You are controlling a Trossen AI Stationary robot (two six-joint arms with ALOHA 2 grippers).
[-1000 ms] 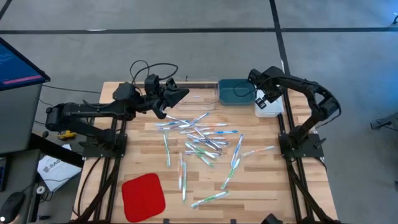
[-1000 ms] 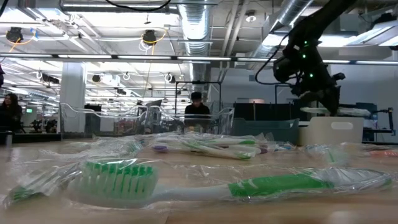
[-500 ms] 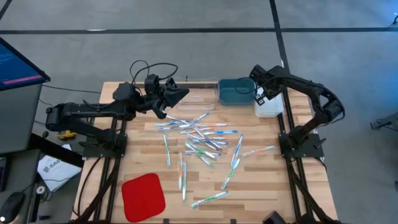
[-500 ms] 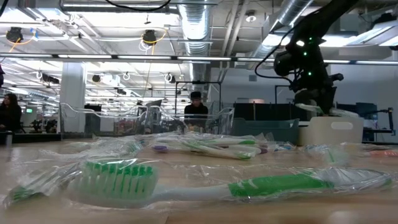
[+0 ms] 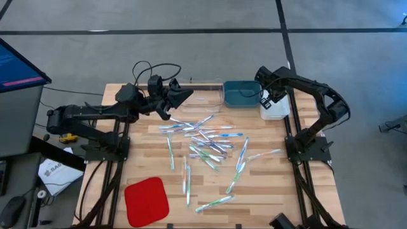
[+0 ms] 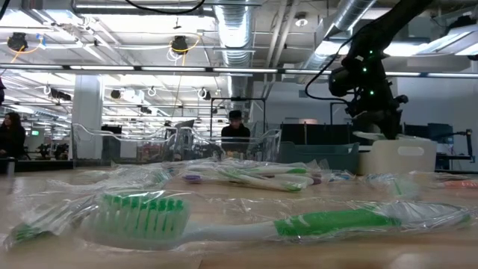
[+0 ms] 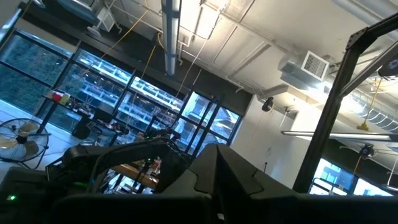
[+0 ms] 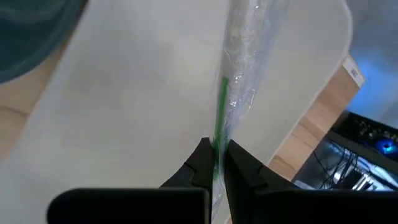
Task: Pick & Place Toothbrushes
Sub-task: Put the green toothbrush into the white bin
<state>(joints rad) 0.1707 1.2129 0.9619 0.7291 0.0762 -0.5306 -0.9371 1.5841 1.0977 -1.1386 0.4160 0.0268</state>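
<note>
- The red pad [image 5: 146,200] lies flat at the near left corner of the tabletop [image 5: 267,191], well apart from the toothbrush pile; it is a soft-looking rounded square and no part of the job.
- The left claw [image 5: 184,97] hangs just beyond the far left edge of the pile with its fingers closed on nothing, its wrist camera tipped up at the ceiling; this arm looks to be waiting.
- The toothbrushes [image 5: 203,143], roughly twenty thin sticks in crinkly clear wrappers with green, blue, orange or white accents, lie scattered and crossing over the middle of the pale wooden plank tabletop. In my judgement most of the sorting is left.
- Beyond the pile stand a clear bin [image 5: 202,95], a teal bin [image 5: 241,94] and, to its right, a white bin [image 5: 275,109], all smooth plastic.
- The right claw [image 8: 214,158] hovers over the white bin, pinched tight on a green-handled wrapped toothbrush [image 8: 239,74] that stretches across the bin's matte white floor. The drop looks imminent, not yet made.
</note>
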